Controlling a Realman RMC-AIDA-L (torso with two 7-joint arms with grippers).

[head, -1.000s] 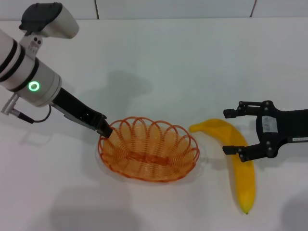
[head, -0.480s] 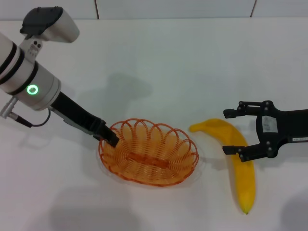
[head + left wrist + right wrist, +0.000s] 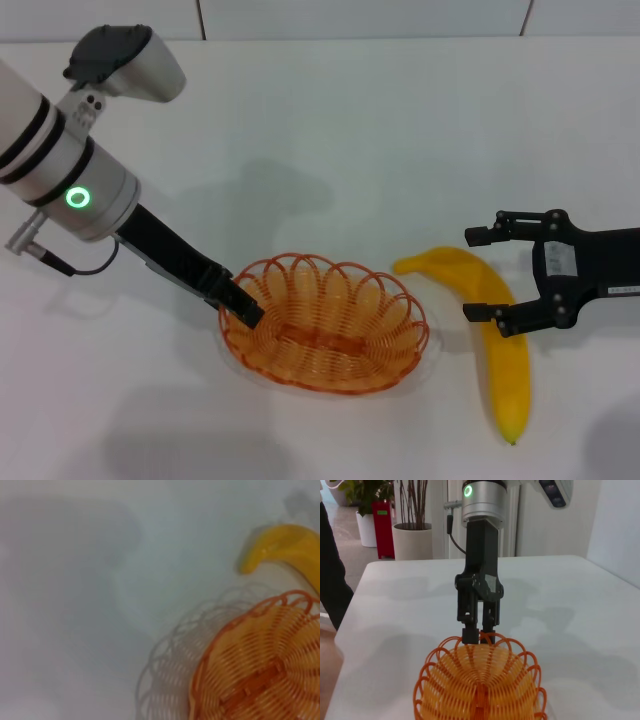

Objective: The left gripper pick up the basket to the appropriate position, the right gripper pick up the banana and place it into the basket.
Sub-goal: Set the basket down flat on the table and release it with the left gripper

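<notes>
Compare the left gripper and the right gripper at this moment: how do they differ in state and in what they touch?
The left gripper is opening at the rim of the basket; the right gripper is open and grips nothing. The left gripper reaches down at a slant; the right gripper lies level, its fingers above the banana. Both are black and over the white table.

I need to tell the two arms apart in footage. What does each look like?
Left arm: white cylindrical body with black bands, a glowing green ring light, a grey cap, a thin grey cable, and a slim black gripper. Right gripper: black, skeletal linkage, with a white label.
</notes>
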